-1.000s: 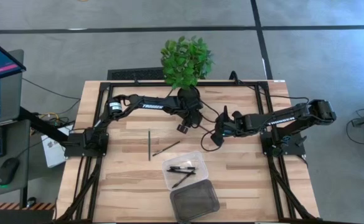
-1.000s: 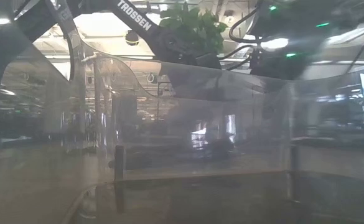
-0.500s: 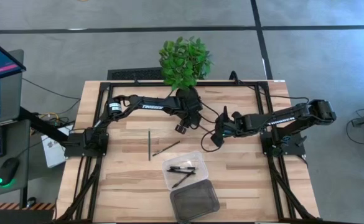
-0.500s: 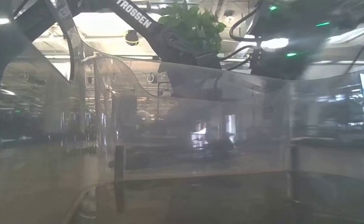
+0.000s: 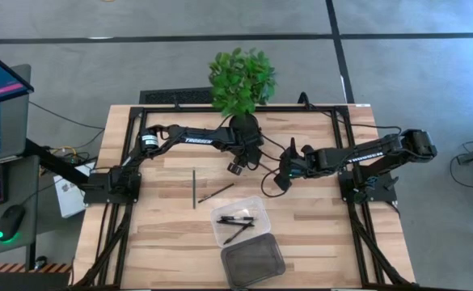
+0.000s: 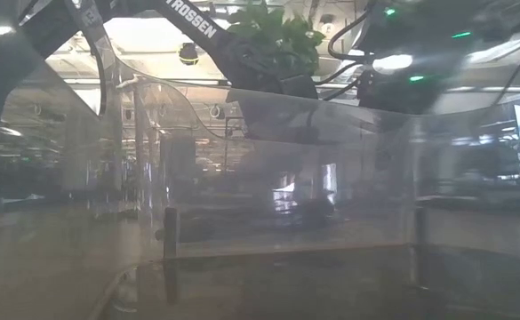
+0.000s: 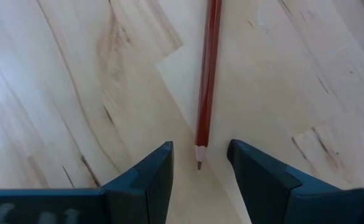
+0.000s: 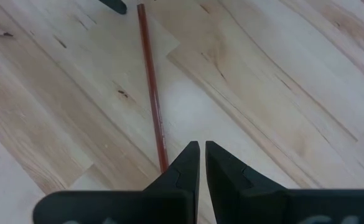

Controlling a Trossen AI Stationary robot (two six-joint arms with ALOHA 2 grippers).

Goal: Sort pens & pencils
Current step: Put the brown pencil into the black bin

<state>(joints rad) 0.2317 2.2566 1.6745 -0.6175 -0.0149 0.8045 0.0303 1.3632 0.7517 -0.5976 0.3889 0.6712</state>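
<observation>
Barely anything has shifted in the last second: the left gripper (image 5: 235, 167) has just nudged a touch and hovers near the table's (image 5: 163, 242) far middle, jaws open and empty, straddling the tip of a red pencil (image 7: 206, 84) lying flat on the wood. Right gripper (image 5: 280, 179) sits just beside it toward the right edge, fingers nearly closed on nothing, the same red pencil right next to them. Two more pencils (image 5: 194, 187) lie mid-table, while the pens (image 5: 236, 220) sit in the clear bin (image 5: 257, 208) toward the near edge, with a dark bin (image 5: 253, 260) beside it.
</observation>
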